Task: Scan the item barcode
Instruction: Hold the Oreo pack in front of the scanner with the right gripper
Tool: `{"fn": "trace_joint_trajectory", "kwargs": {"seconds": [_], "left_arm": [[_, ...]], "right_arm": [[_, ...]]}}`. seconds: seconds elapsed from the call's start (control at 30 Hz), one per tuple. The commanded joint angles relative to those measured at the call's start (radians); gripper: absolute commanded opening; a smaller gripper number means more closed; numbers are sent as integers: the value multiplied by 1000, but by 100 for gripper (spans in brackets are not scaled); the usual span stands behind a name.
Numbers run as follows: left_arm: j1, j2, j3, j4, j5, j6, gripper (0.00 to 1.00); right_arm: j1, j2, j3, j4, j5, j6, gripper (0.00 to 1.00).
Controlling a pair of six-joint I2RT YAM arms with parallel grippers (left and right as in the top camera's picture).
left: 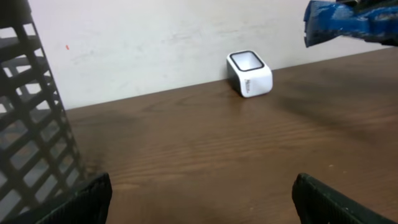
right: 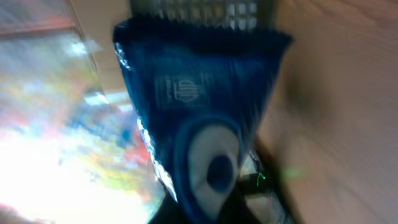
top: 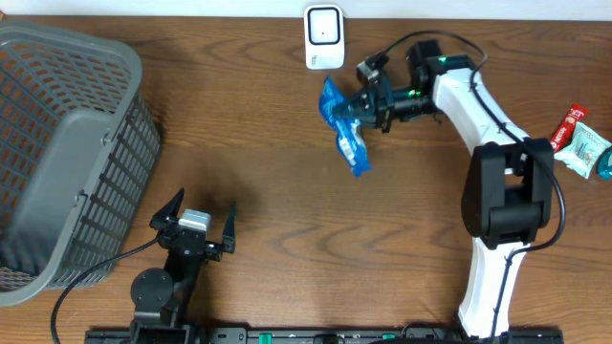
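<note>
Pinches a blue bag [top: 342,129] in the closed right gripper [top: 369,107], held above the table [top: 287,229] near the white scanner [top: 324,36], with the left gripper [top: 204,205] spread wide and empty; risks no read from a creased or turned-away barcode, or a drop from a slipping pinch.

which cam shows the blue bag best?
Overhead: the whole bag is sharp, held in the right hand near the scanner. Left wrist catches only one end, in its top right corner. Right wrist is filled by it, but blurred.
</note>
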Motion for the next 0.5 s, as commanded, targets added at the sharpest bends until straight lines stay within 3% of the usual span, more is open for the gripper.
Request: {"fn": "trace_joint_trajectory", "kwargs": {"seconds": [0.0,0.07,0.27,0.47], "left_arm": [[-2,-6,-15,-13,-94,-14,93],[-2,-5,-15,-13,-164,-95,93],[-2,-5,-15,-11,-318,-227,93],[-2,-5,-15,-12,-375,-275,93]], "right_arm": [[-17,-19,66,266,327,519,1],[-7,-27,76,405,442,579,1],[50,-39,79,815,614,562,2],[129,-39,79,916,1068,410,1]]}}
